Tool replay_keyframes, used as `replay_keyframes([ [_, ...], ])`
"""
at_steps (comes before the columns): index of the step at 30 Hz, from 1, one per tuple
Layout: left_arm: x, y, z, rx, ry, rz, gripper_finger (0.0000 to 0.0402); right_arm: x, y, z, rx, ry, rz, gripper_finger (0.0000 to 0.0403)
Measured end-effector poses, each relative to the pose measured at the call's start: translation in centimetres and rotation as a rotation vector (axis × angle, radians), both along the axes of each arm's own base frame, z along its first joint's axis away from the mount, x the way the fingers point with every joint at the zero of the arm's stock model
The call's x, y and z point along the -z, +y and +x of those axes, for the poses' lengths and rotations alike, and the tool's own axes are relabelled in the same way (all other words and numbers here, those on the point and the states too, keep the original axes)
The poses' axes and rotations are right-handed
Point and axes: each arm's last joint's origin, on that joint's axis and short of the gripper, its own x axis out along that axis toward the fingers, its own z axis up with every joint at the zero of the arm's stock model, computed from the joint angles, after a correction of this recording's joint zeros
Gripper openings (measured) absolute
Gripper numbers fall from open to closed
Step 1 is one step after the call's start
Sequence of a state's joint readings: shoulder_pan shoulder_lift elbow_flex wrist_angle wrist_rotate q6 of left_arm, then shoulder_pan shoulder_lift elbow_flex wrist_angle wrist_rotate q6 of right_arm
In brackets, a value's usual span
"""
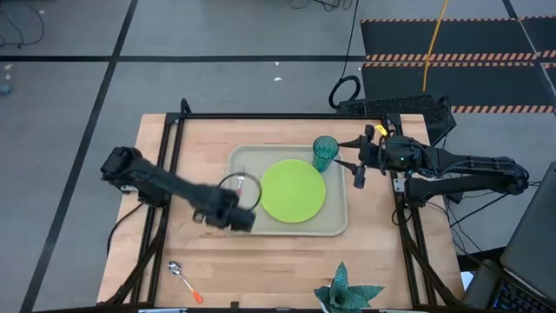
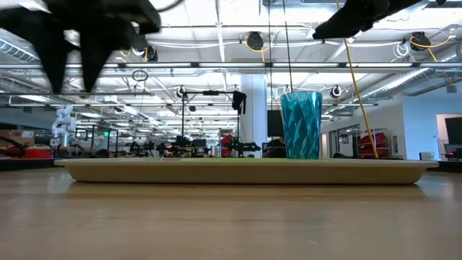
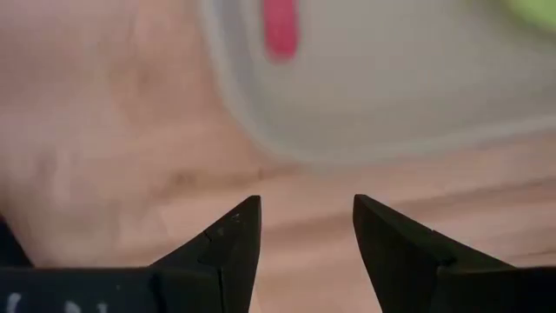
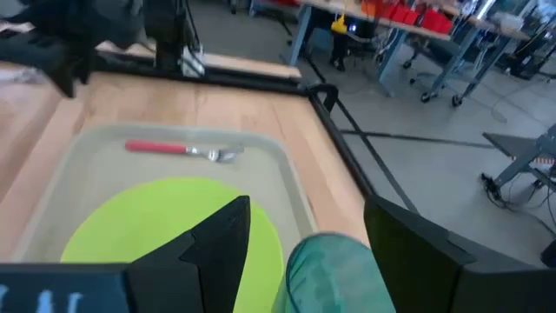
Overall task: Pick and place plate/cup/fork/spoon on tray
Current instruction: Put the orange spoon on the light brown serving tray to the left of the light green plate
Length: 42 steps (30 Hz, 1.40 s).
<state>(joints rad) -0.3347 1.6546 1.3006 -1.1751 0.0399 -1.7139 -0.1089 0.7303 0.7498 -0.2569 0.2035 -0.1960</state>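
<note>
plate (image 1: 294, 190), cup (image 1: 325, 153), fork (image 4: 181, 149) on tray (image 1: 337, 222), spoon (image 1: 183, 279) off it

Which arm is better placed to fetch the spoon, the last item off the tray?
Left. Its open gripper hangs by the tray's left edge, nearer the spoon at the table's front left. The right gripper is beside the cup.

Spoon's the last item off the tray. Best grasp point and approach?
Grip the spoon at mid-handle, coming straight down with the fingers across its width. It lies flat on the table's near-left corner, angled, orange handle thin; the silver bowl is wide and curved. Left gripper, open over the tray's left edge, looks nearest.
</note>
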Motion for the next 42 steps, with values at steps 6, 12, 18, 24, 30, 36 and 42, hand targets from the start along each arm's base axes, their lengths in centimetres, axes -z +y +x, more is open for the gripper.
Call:
replay_keyframes([
  [6, 0.0, -4.2, -1.8, -0.175, 0.016, -0.004, 0.0186, -1.0, 0.0, 0.3, -0.025, -0.095, -0.053, 0.0219],
  [12, 0.9, -7.7, -2.5, -0.311, -0.002, -0.054, 0.0186, -1.4, 0.3, 0.4, -0.139, -0.136, -0.035, 0.0219],
  [18, 3.3, -12.3, -2.8, -0.4, 0.046, -0.187, 0.0186, -0.4, 0.3, 0.5, -0.137, -0.119, -0.033, 0.0219],
  [24, 5.2, -15.4, -3.4, -0.397, 0.139, -0.28, 0.0186, -0.5, 0.3, 0.5, -0.137, -0.143, -0.032, 0.0219],
  [30, 5.5, -16.1, -5.2, -0.348, 0.164, -0.191, 0.0186, -0.7, 0.3, 0.6, -0.128, -0.179, 0.004, 0.0219],
  [36, 6.2, -17.2, -6.9, -0.386, 0.219, -0.132, 0.0186, -1.2, 0.3, 0.6, -0.129, -0.23, -0.004, 0.0219],
  [42, 6.8, -18.5, -10.1, -0.435, 0.297, -0.023, 0.0186, -1.2, 0.3, 0.7, -0.128, -0.231, 0.003, 0.0219],
])
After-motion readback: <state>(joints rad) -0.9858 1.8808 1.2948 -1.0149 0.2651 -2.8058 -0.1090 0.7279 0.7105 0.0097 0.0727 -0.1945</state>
